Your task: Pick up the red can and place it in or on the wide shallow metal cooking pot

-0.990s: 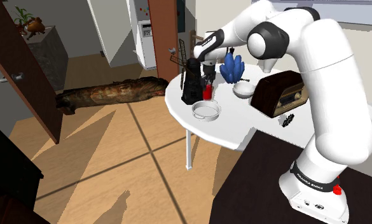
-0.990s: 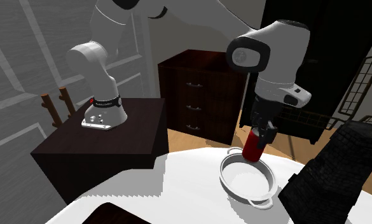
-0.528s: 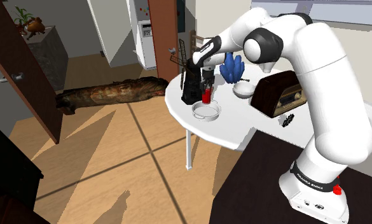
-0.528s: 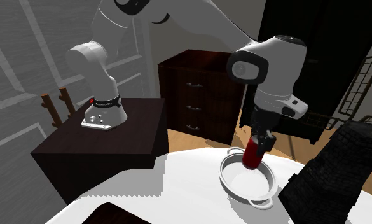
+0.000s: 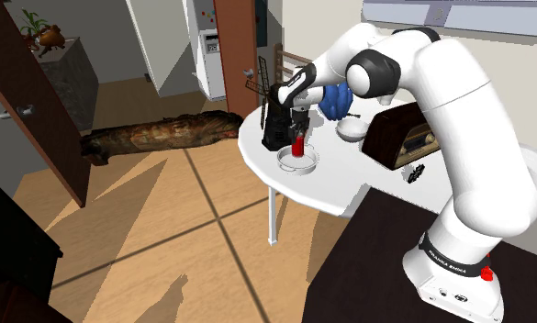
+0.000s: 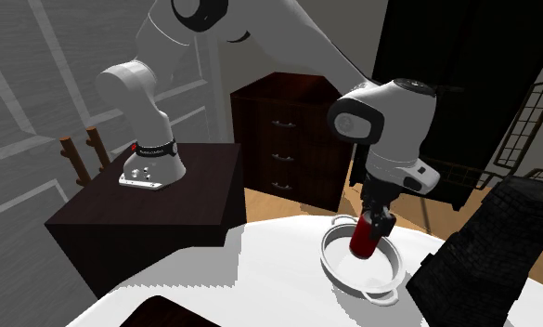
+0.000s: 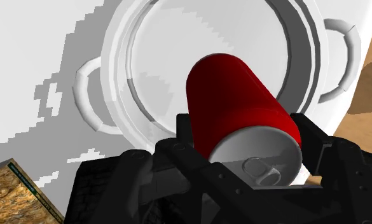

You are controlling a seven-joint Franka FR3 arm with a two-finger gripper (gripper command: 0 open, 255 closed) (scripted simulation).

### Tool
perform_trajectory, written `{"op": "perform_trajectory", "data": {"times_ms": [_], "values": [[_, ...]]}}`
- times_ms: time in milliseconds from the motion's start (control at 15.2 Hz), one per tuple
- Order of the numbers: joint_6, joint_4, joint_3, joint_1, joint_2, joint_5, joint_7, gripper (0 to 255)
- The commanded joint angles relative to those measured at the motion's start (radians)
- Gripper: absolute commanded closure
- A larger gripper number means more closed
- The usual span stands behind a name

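My gripper (image 7: pixel 245 149) is shut on the red can (image 7: pixel 235 108), whose silver top with a pull tab faces the camera. The can (image 6: pixel 365 236) hangs tilted just above the wide shallow pot (image 6: pixel 348 274), a pale two-handled pan on the white round table (image 6: pixel 251 279). In the shoulder view the can (image 5: pixel 297 147) sits under the gripper (image 5: pixel 297 138) right over the pot (image 5: pixel 296 162). The pot's rim (image 7: pixel 124 63) and both loop handles show behind the can in the wrist view.
A black windmill-shaped object (image 5: pixel 275 115) stands close beside the pot, also at the right of the second exterior view (image 6: pixel 487 251). A blue bunch (image 5: pixel 334 99), a white bowl (image 5: pixel 352 128) and a brown radio (image 5: pixel 399 138) sit further along the table. A dark dresser (image 6: pixel 292 139) stands behind.
The gripper has carried the can almost straight down over the pot, and the can is lower than a second ago.
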Motion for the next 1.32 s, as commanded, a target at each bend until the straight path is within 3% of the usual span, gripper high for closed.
{"op": "perform_trajectory", "data": {"times_ms": [0,528,594,924,1254], "values": [[0.014,0.003,0.005,-0.002,0.016,0.005,-0.002,255],[0.023,0.004,0.008,-0.004,0.027,0.008,-0.003,255],[0.023,0.004,0.008,-0.004,0.027,0.008,-0.003,0],[0.023,0.004,0.008,-0.004,0.027,0.008,-0.003,0],[-0.054,0.003,-0.015,0.01,-0.053,-0.018,0.011,0]]}}
